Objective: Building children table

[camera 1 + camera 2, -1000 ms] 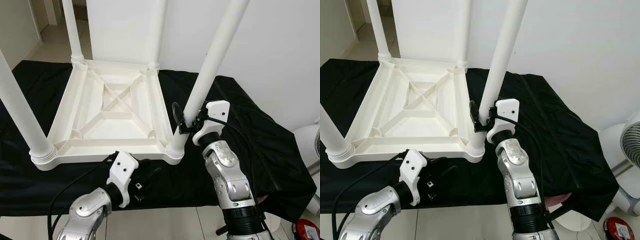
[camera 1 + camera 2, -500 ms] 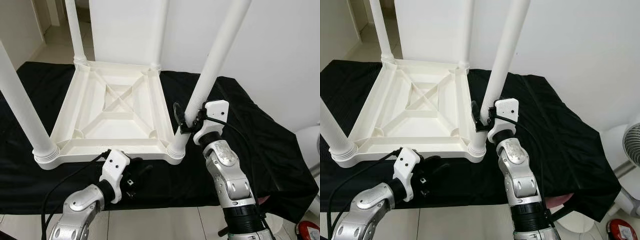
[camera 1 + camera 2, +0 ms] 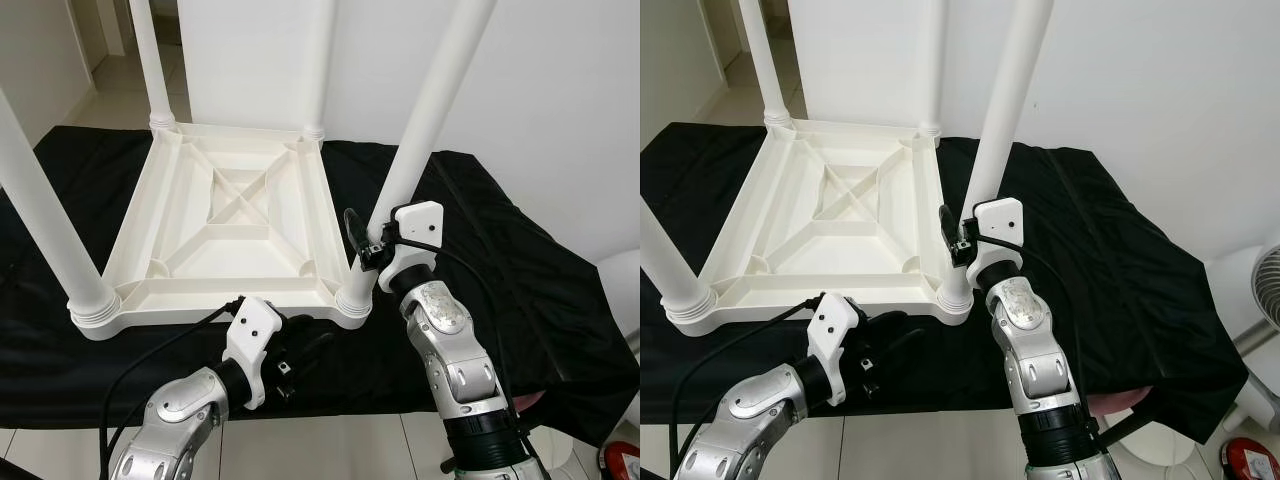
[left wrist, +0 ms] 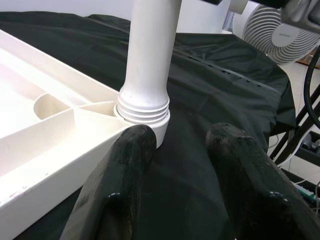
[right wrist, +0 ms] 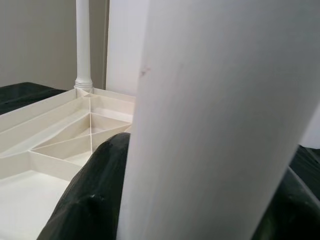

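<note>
Left eye view: right tool [image 3: 368, 243] clamped on the near-right table leg [image 3: 420, 130] a little above its socket, fingers on either side of the white tube. Left tool [image 3: 300, 352] low over the black cloth [image 3: 520, 270], just before the near edge of the upturned white plastic children's table [image 3: 230, 215], fingers spread and holding nothing. Tabletop lying underside up on the cloth-covered counter, cross-braced ribs showing, four legs standing up from the corner sockets: near-left leg [image 3: 45, 215], far-left leg [image 3: 145, 60], far-right leg [image 3: 318, 65]. White wall behind, tiled floor beyond the far-left corner.

Right eye view: same layout; right tool [image 3: 957, 236] hugging the near-right leg, left tool [image 3: 885, 345] beside the table's near rim. Part of a white fan [image 3: 1262, 300] at the right edge, a red object [image 3: 1247, 458] on the floor in the lower right corner.

Left wrist view: two black fingers [image 4: 125, 170] apart, one tip next to the threaded collar [image 4: 142, 107] of the near-right leg where it meets the corner socket; contact with it not clear. Cloth under and beyond, white fan [image 4: 277, 32] at the far side.

Right wrist view: white leg [image 5: 220, 120] very close and blurred between the black fingers [image 5: 95, 195], hiding most of what lies behind; ribbed table underside [image 5: 55, 140] and the far leg [image 5: 82, 45] beyond.
</note>
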